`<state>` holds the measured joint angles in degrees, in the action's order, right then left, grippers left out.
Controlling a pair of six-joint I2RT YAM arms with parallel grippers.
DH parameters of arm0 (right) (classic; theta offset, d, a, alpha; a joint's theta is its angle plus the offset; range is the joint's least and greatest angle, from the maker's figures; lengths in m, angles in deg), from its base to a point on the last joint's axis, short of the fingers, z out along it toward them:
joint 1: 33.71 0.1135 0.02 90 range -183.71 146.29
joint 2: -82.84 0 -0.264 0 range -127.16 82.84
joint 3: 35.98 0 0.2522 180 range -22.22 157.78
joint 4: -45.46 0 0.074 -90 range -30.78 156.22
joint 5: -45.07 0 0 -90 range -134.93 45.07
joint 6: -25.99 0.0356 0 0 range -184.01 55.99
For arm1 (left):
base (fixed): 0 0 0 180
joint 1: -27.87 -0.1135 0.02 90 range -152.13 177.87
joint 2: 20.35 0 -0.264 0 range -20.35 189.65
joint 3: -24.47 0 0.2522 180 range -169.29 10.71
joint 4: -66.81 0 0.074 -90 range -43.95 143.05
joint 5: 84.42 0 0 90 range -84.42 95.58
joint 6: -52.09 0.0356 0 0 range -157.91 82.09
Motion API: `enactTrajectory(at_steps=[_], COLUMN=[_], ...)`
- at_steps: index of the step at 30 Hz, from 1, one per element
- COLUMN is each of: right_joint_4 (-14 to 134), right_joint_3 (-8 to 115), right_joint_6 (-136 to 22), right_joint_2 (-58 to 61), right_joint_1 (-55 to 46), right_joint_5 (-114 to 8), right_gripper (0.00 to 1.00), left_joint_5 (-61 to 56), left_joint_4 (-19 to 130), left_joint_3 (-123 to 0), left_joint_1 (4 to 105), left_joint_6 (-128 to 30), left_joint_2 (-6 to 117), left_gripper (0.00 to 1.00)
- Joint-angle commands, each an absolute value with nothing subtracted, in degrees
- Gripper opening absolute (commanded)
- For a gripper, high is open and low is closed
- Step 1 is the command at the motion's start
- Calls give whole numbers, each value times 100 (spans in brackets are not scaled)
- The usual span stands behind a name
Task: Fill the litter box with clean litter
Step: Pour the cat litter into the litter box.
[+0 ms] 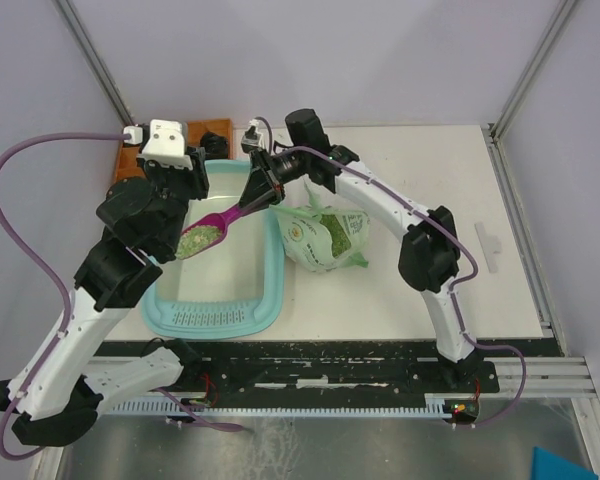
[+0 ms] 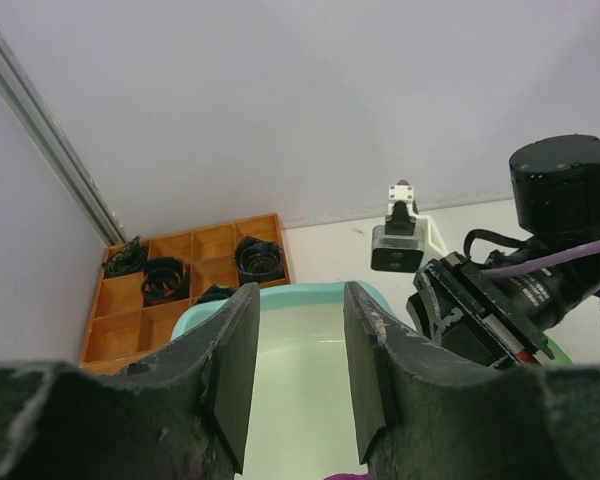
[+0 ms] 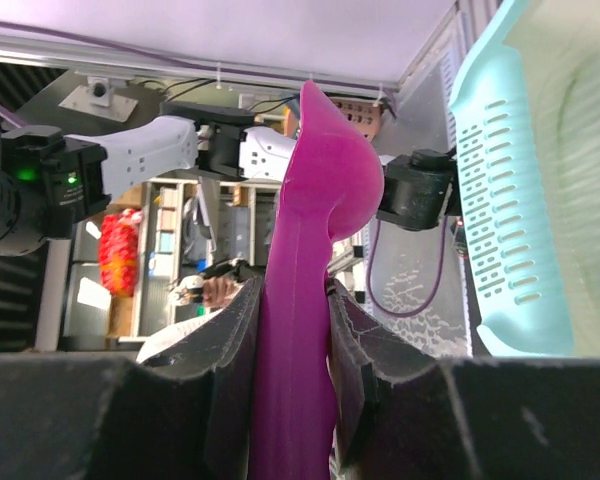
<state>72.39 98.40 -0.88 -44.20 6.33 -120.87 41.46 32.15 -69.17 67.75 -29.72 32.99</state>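
Now the right fingers grip the handle of the magenta scoop, whose bowl holds the clean litter above the litter box on the counter, while the left fingers stand partly apart, empty, over the box's far end.

Both my arms reach forward and lean in toward each other, one gripper loaded and the other free.

My left arm rises from its base, folds at the elbow and carries its wrist high. My left gripper points ahead with its jaws parted and nothing between the pads. My right arm stretches far out, then bends back leftward at the wrist. My right gripper is clamped from both sides on the handle of the magenta scoop, close beside my left wrist.
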Motion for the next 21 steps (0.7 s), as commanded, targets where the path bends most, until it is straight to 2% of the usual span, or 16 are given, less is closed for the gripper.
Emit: enactTrajectory(at_steps=[1,4,11,21], right_joint_4=[8850,9834,11116,11841], right_joint_3=[10018,10317,10562,11366], right_joint_6=[-1662,-2598,-3915,-4820], right_joint_2=[-3727,-3659,-3596,-3914], right_joint_1=[642,680,835,853], right_joint_5=[-11455,-10980,-10117,-9279], right_gripper=[2,2,2,2], left_joint_5=[4088,4094,4179,4173], left_joint_4=[3501,3537,3602,3565], left_joint_3=[-7114,-7093,-6974,-6878], left_joint_1=[6783,6782,6786,6778], left_joint_6=[-2865,-2842,-2843,-2857], left_joint_2=[3326,3310,3200,3161], left_gripper=[46,46,47,47])
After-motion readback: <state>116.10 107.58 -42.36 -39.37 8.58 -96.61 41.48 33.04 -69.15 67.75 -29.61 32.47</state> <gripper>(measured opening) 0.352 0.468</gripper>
